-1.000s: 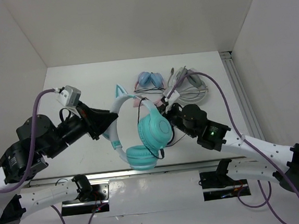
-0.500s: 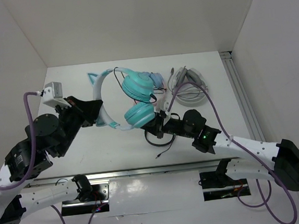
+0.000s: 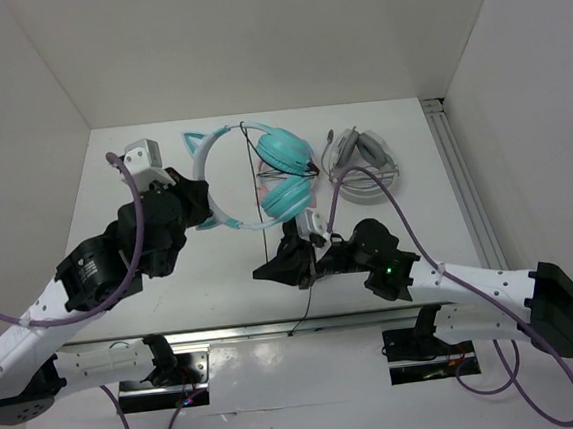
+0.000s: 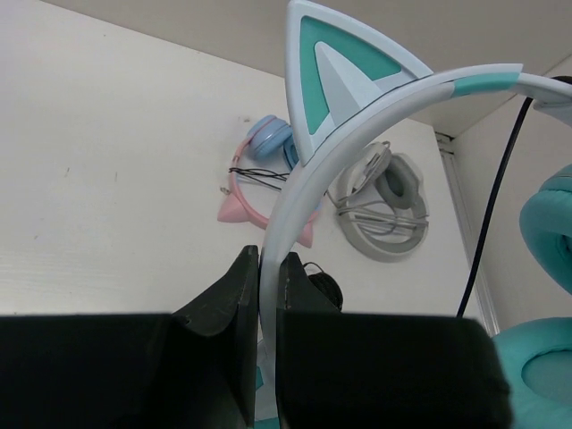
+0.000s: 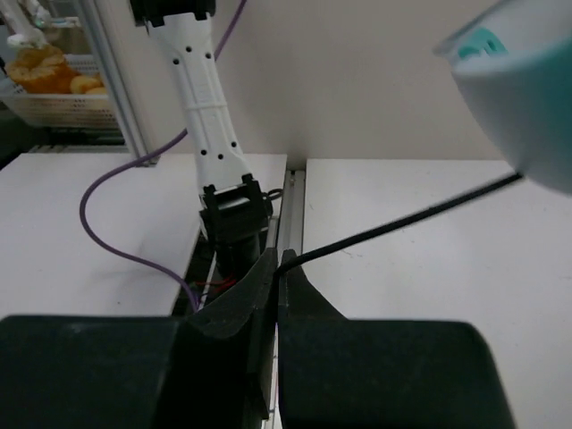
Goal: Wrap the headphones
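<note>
The teal headphones (image 3: 285, 174) hang in the air above the table's back middle, both cups close together. My left gripper (image 3: 202, 208) is shut on their whitish band (image 3: 213, 176), below a cat ear (image 3: 195, 141). In the left wrist view the band (image 4: 357, 143) rises from between my shut jaws (image 4: 268, 268), with the cat ear (image 4: 344, 71) above. The thin black cable (image 3: 258, 192) runs down from the headphones. My right gripper (image 3: 261, 274) is shut on it; in the right wrist view the cable (image 5: 402, 228) leaves the jaws (image 5: 279, 261) toward a teal cup (image 5: 527, 98).
Grey-white headphones (image 3: 362, 163) lie at the back right. Pink-banded headphones (image 4: 259, 170) and small black headphones (image 4: 323, 286) lie on the table under the lifted pair. A metal rail (image 3: 459, 179) runs along the right edge. The cable's loose end (image 3: 300, 314) dangles near the front edge.
My left gripper carried the headphones slightly down and toward the back, turning them. My right gripper moved left and nearer with the cable, which now runs straighter.
</note>
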Tool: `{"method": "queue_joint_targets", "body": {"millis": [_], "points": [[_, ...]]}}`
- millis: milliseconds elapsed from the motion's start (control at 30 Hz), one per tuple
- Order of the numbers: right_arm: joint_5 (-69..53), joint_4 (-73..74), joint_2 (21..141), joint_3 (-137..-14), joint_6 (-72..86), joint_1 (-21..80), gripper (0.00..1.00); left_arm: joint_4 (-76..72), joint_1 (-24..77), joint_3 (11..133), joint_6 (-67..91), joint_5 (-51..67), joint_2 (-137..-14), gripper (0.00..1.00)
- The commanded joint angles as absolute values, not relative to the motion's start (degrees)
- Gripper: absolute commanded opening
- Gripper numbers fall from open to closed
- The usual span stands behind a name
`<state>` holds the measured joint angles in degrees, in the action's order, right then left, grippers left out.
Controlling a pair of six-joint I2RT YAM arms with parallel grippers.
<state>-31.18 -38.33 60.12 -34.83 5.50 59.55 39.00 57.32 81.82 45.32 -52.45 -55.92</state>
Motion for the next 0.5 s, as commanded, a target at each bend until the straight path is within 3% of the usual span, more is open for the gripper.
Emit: {"method": "queue_joint_targets", "body": {"millis": [0,467], "points": [[-34.89,-39.38,59.24,-37.62,5.54,61.87,0.02,30.84,57.13,87.97,48.43,-59.41,-56.95,0.00],[-31.82,-48.08,61.08,-36.56,8.88,68.47,0.30,35.60,54.67,88.77,51.76,-61.18,-59.85,0.00]]}}
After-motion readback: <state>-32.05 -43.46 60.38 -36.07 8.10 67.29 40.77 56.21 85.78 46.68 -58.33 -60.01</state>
